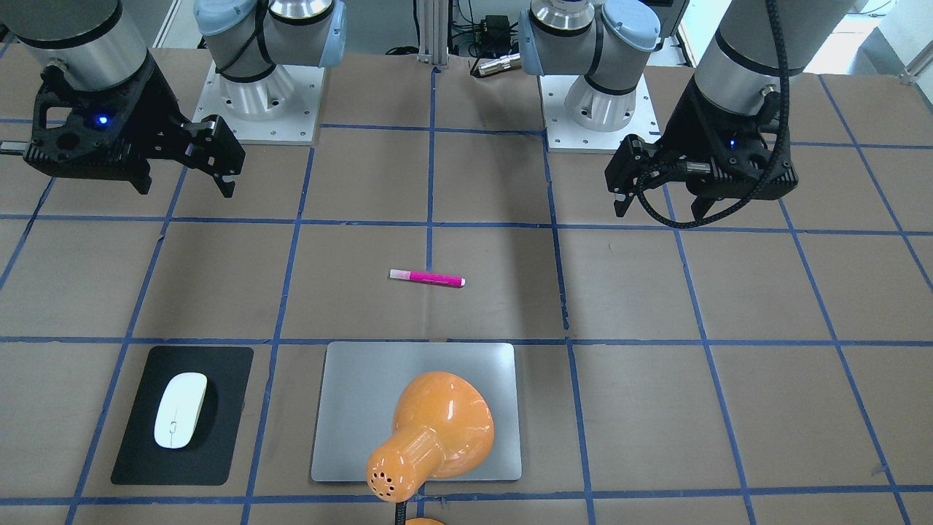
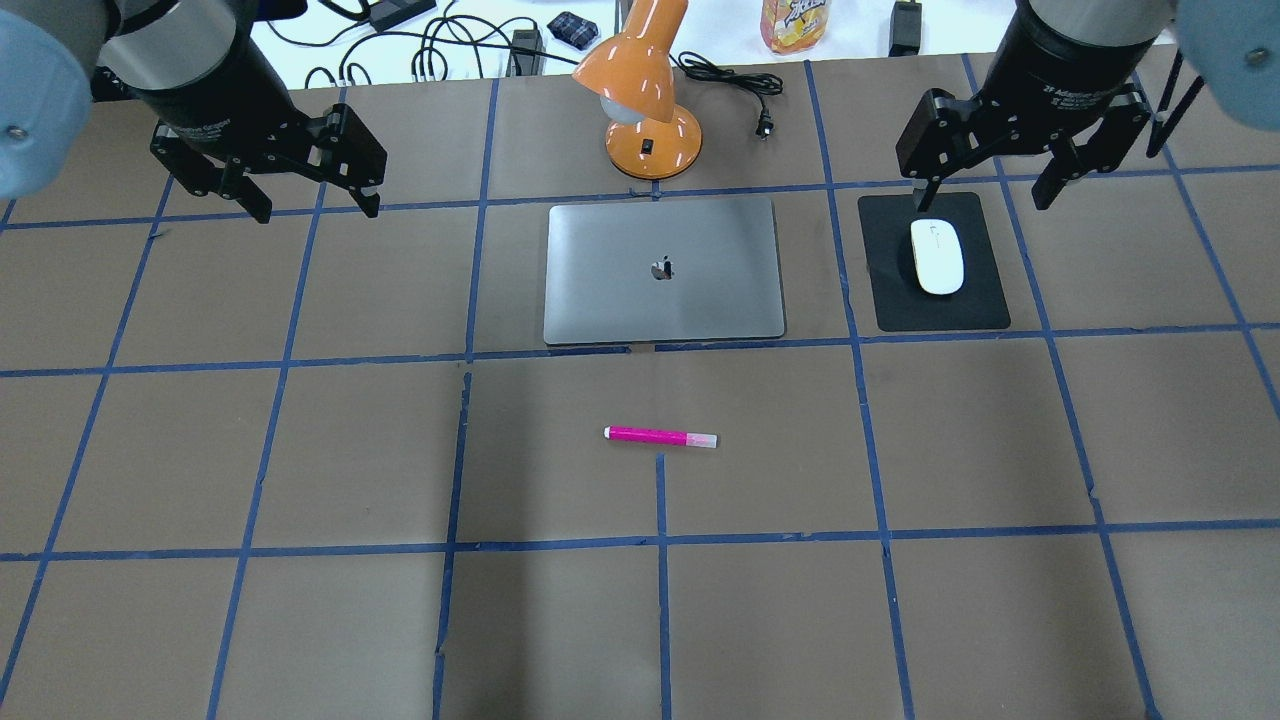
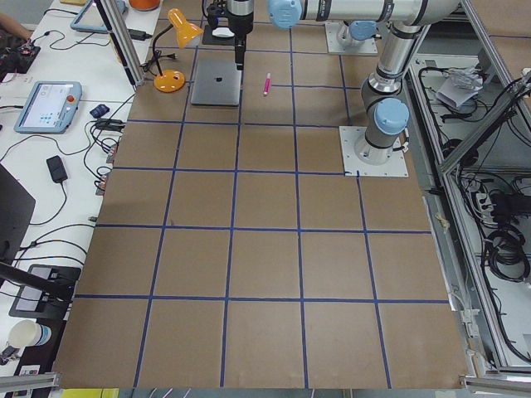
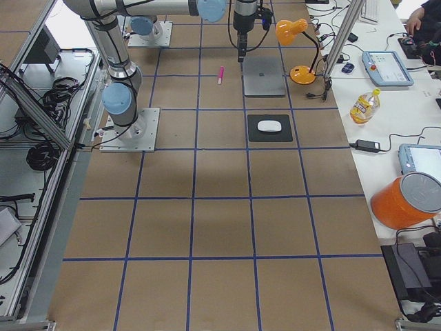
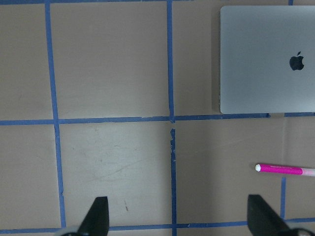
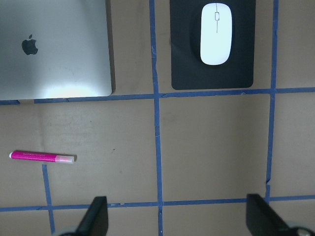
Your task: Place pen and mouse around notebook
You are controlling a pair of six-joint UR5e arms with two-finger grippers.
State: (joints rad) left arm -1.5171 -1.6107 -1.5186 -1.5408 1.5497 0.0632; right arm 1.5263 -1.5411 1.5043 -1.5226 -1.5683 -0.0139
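The silver-grey notebook (image 2: 700, 300) lies closed at the table's far middle. A magenta pen (image 2: 660, 436) lies flat on the brown table, a little nearer the robot than the notebook's front edge, with its pale cap end pointing to the robot's right. On a black mat (image 2: 940, 310) to the right of the notebook rests the white mouse (image 2: 937, 256). My right gripper (image 2: 985, 195) hangs open high above bare table nearer the robot than the mat, holding nothing. My left gripper (image 2: 318, 205) is open too, raised over bare table left of the notebook. The right wrist view shows the mouse (image 6: 216, 33) and the pen (image 6: 42, 157).
An orange desk lamp (image 2: 645, 100) stands just beyond the notebook, and its shade leans over the notebook in the front-facing view. A black cord (image 2: 735, 85) and a bottle (image 2: 795, 22) lie past the far edge. Blue tape lines grid the table.
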